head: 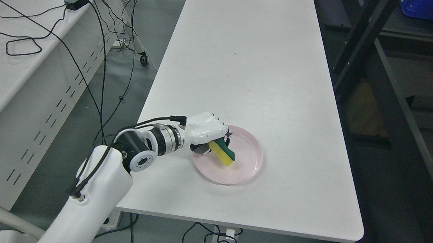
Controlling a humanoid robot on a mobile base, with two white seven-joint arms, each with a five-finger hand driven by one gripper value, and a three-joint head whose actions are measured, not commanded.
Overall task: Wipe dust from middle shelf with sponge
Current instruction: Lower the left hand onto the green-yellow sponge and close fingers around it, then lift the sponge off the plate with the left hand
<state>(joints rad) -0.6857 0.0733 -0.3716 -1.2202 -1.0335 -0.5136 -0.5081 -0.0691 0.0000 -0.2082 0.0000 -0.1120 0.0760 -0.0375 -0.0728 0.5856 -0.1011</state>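
Gripping the sponge (222, 151) over the pink plate (245, 171), left hand (208, 130) fingers curled tight.

The left arm rises from the lower left corner, its white forearm angled up and rightward, bending at a black-and-silver wrist. The white left hand (208, 130) points right, knuckles up, fingers curled closed around a yellow-and-green rectangular sponge (223, 152).

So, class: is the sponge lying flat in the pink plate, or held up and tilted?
Held and tilted. The left robot hand grips the sponge, which slants down over the pink plate.
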